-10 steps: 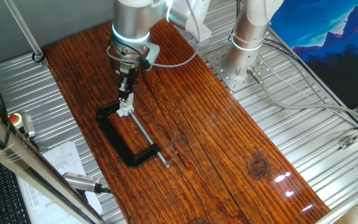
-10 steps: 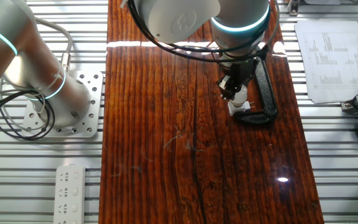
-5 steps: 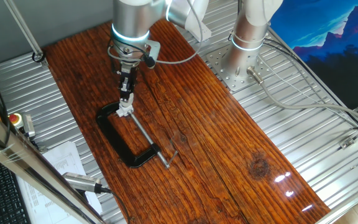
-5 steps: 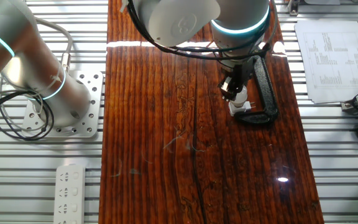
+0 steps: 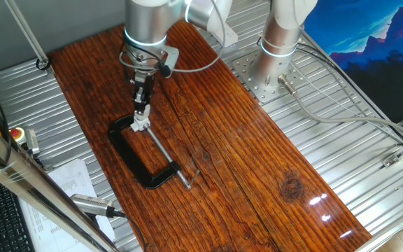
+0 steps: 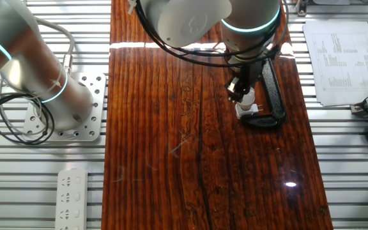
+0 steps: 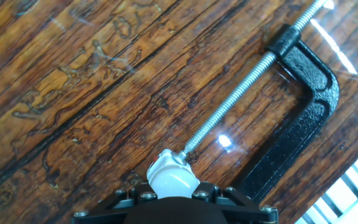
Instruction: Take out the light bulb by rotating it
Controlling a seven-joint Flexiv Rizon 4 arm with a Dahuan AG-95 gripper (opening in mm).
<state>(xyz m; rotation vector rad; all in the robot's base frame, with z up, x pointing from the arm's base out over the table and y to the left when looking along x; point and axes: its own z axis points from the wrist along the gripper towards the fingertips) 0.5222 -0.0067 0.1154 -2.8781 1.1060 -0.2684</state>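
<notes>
The light bulb (image 7: 173, 182), small, whitish and rounded, sits between my fingers at the bottom of the hand view, and my gripper (image 7: 173, 190) is shut on it. Just beyond it a white socket block (image 7: 165, 163) meets the end of the steel screw (image 7: 241, 93) of the black C-clamp (image 7: 309, 106). From one fixed view my gripper (image 5: 142, 112) points straight down over the block (image 5: 140, 125) at the clamp's (image 5: 128, 150) far end. In the other fixed view the bulb shows below my gripper (image 6: 240, 96), above the block (image 6: 246, 110).
The clamp lies flat on the dark wooden board (image 5: 257, 175). A second arm's base (image 5: 278, 42) stands at the back right. Papers (image 6: 340, 61) lie beside the board, a power strip (image 6: 72, 191) on the other side, and a red button (image 5: 17, 133) at the left edge.
My wrist has turned a little about its vertical axis while staying over the socket block. The clamp and block have not moved.
</notes>
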